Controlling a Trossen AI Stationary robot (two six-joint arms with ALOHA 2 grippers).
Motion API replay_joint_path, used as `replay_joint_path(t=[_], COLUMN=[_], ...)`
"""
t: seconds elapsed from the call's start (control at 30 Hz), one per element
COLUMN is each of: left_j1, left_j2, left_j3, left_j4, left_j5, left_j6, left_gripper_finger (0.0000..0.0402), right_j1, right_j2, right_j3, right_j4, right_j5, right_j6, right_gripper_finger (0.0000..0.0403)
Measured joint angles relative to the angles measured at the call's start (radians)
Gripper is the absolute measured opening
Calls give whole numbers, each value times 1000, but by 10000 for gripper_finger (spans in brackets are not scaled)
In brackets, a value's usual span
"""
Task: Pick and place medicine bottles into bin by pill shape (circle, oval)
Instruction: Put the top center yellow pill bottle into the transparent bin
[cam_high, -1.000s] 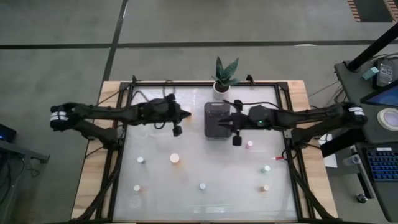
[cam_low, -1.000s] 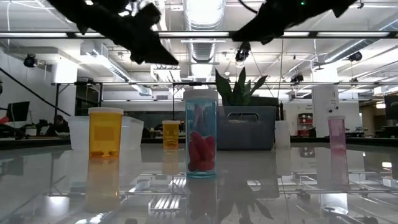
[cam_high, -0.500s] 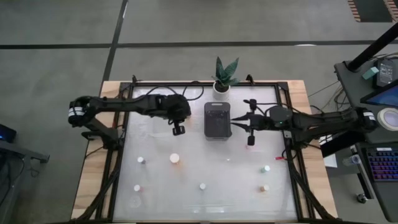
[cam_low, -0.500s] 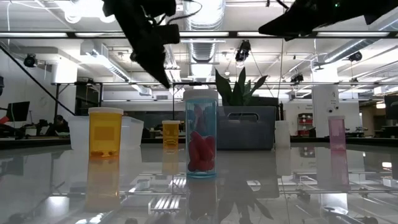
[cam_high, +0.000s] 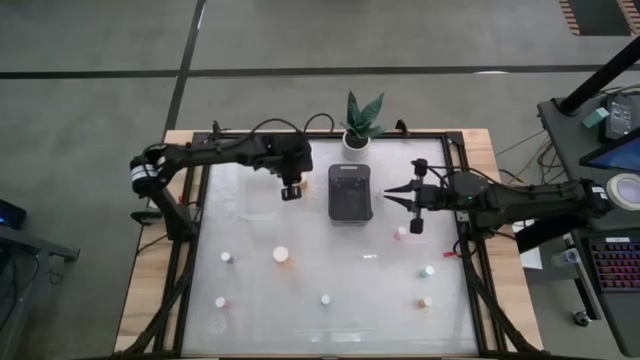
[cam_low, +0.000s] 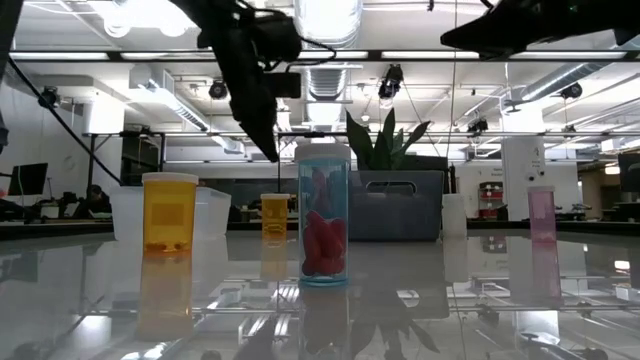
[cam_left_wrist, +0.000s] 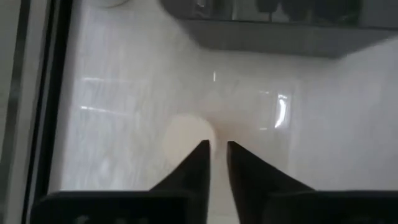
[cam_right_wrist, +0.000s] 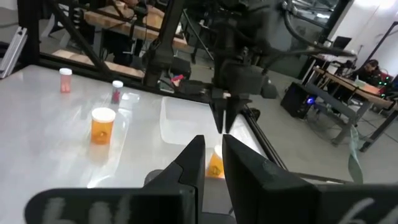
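Several white-capped medicine bottles stand on their bases on the white table, among them a wide orange one (cam_high: 281, 255), a thin one (cam_high: 326, 298) and a pinkish one (cam_high: 402, 232). My left gripper (cam_high: 293, 188) points steeply down, slightly open and holding nothing, left of the dark bin (cam_high: 350, 192). Just under its tips (cam_left_wrist: 217, 149) shows a blurred white cap (cam_left_wrist: 186, 138); from the right wrist this is an orange bottle (cam_right_wrist: 216, 163) standing below the left gripper (cam_right_wrist: 224, 127), apart from it. My right gripper (cam_high: 387, 195) hangs level, slightly open and with nothing in it, right of the bin.
A potted green plant (cam_high: 362, 120) stands at the far edge behind the bin. A clear tray (cam_right_wrist: 180, 121) lies left of the left gripper. Bare table lies between the bin and the near rows of bottles. A desk with a keyboard (cam_high: 610, 265) is beyond the right edge.
My left gripper has swung toward the bin and the far edge and tipped from nearly level to steeply down. My right gripper has drawn back from over the bin toward the table's right edge, staying level. No bottle has moved.
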Motion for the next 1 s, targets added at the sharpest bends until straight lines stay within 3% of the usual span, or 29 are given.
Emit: replay_joint_path(t=[0.27, 0.43, 1.0], left_j1=[11, 10, 39], left_j2=[15, 15, 140], left_j3=[2, -4, -8], left_j4=[42, 111, 127], left_j5=[-27, -29, -29], left_j6=[-26, -26, -23], left_gripper_finger=[201, 259, 272], right_j1=[0, 0, 0], right_j2=[-24, -26, -34], right_j3=[-4, -4, -4], right_j4=[-40, -54, -76], right_j5=[-1, -1, 0], right_j6=[-17, -24, -44], right_gripper_finger=[47, 47, 47])
